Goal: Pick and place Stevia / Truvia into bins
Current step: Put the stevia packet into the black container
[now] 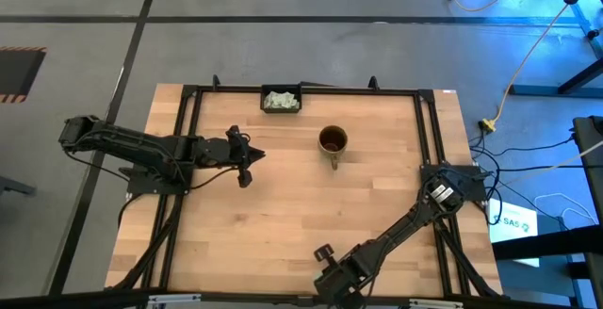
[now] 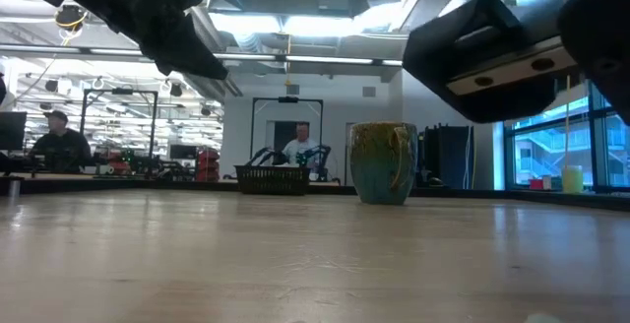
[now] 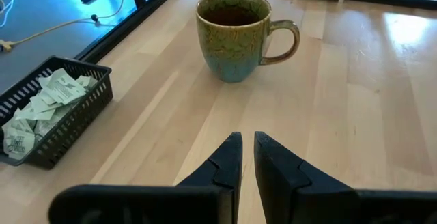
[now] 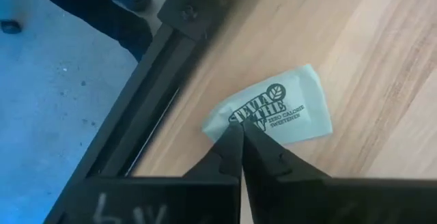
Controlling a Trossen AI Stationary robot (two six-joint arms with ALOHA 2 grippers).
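The black tray [image 1: 265,99] stands at the table's far edge, its wall [image 3: 75,125] meshed, with several white-and-green sachets [image 3: 41,108] piled inside. The brown-gold mug [image 1: 333,141] stands upright to the tray's right, handle [image 3: 287,39] toward the near edge. My left gripper [image 1: 247,166] hovers left of the mug, above the table; its fingers [image 3: 235,159] stand almost together around nothing. My right gripper [image 1: 334,269] is down at the near edge, shut on one sachet [image 4: 280,111]. My right gripper [image 4: 240,130] pinches one sachet between its two fingertips, at an edge near a corner [image 4: 232,123]. The rest of the sachet sticks out flat beyond the fingers, printed face showing, on the wood beside the near frame rail.
A black metal frame [image 1: 188,121] runs around the tabletop, with a rail [image 4: 147,108] close to my right gripper. Bare wood lies between mug and near edge. People [image 2: 300,146] sit in the room behind the table. Cables lie on the floor to the right.
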